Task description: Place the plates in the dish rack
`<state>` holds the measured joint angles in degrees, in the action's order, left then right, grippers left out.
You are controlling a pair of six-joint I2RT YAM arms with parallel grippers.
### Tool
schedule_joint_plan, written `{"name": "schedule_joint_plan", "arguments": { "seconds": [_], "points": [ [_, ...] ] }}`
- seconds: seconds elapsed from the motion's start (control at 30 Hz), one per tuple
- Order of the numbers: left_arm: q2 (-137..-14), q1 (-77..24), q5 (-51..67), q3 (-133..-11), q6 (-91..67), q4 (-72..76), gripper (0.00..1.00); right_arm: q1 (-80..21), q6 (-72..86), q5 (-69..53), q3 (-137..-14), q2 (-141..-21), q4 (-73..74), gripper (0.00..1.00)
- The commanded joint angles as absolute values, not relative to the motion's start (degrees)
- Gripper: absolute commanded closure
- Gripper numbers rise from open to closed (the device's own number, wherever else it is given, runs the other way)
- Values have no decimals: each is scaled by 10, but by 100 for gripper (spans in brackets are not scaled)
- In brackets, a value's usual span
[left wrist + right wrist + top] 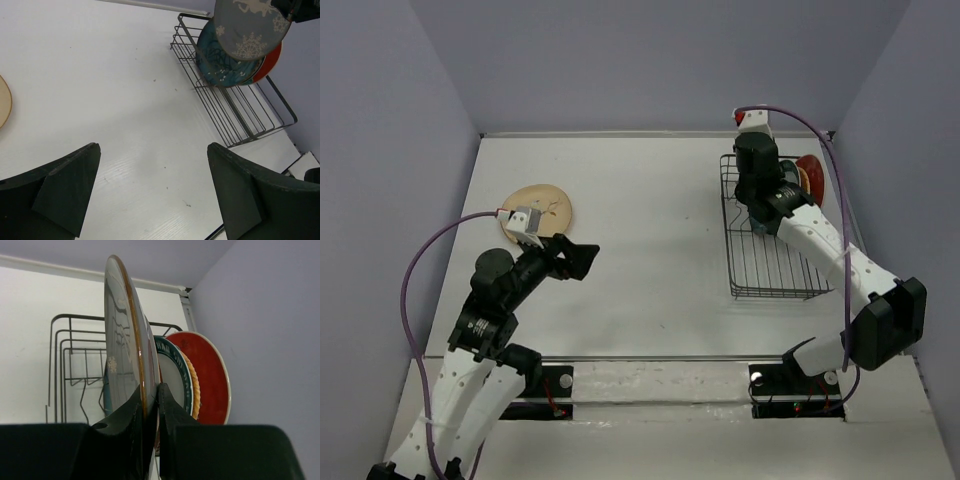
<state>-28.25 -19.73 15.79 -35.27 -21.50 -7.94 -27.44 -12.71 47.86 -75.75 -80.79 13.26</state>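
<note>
White bench [650, 230] surface is enclosed on three sides by pale lavender walls [650, 60]. At the right rear, a black wire dish rack [770, 265] is set close to the side wall. Four plates are stood on edge at its far end: a teal-blue plate [220, 60], a white plate with a teal rim [172, 370], an orange plate [192, 385] and a red plate [207, 375] nearest the wall. A grey plate [120, 340] with white deer and snowflakes is pinched upright by its rim in the right tool [151, 392], beside the teal-blue plate; whether its lower edge touches the wires cannot be told. The left tool [152, 150] is spread wide above bare bench, holding nothing. A cream plate [545, 205] is laid flat at the left, near it.
</note>
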Motion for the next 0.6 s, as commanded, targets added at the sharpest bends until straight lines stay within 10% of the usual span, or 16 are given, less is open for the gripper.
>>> {"name": "schedule_joint_plan", "arguments": {
  "seconds": [0.0,0.57],
  "points": [
    [-274,-218,147,-351,-195,-73,1,-277,-206,547,-820,-807,38,93],
    [-268,-227,133,-351,-199,-76,1,-256,-105,467,-697,-819,40,93]
  ]
}}
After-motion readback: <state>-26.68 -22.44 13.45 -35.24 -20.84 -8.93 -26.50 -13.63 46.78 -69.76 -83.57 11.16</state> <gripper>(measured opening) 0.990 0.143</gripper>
